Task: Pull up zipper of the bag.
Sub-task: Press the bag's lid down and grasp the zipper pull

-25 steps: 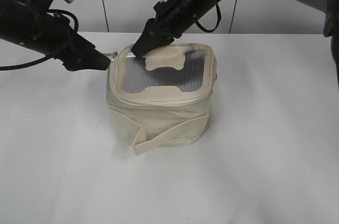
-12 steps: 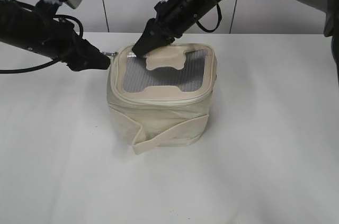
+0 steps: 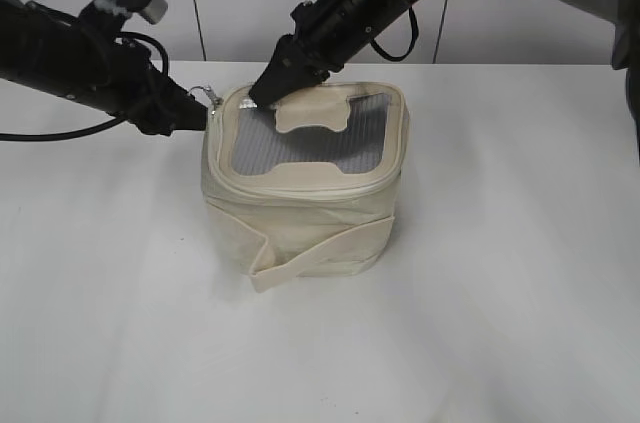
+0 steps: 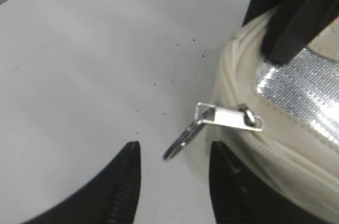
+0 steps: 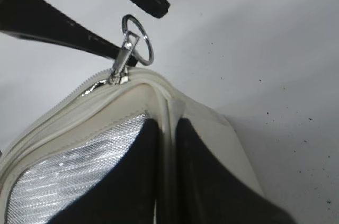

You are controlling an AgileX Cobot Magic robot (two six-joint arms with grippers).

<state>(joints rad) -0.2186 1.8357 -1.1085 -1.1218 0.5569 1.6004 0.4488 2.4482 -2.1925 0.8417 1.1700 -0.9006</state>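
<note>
- Left gripper [image 4: 172,173] fingers [image 4: 127,189] spread, nothing between them; ring of the silver pull [image 4: 229,118] hangs just ahead of the gap.
- Right gripper [image 3: 272,81] fingers [image 5: 127,181] pinched on a seam ridge of the bag [image 3: 305,183], pinning the lid's back-left corner.
- Bag upright mid-table [image 3: 500,293]; zipper [image 3: 300,186] track runs round the lid rim, pull at the left-rear corner beside the left fingertips.
- Step, as I read it: lining up on the pull, not grabbed yet.
- Next: advance, nip ring or tab, drag along the track while right holds.
</note>
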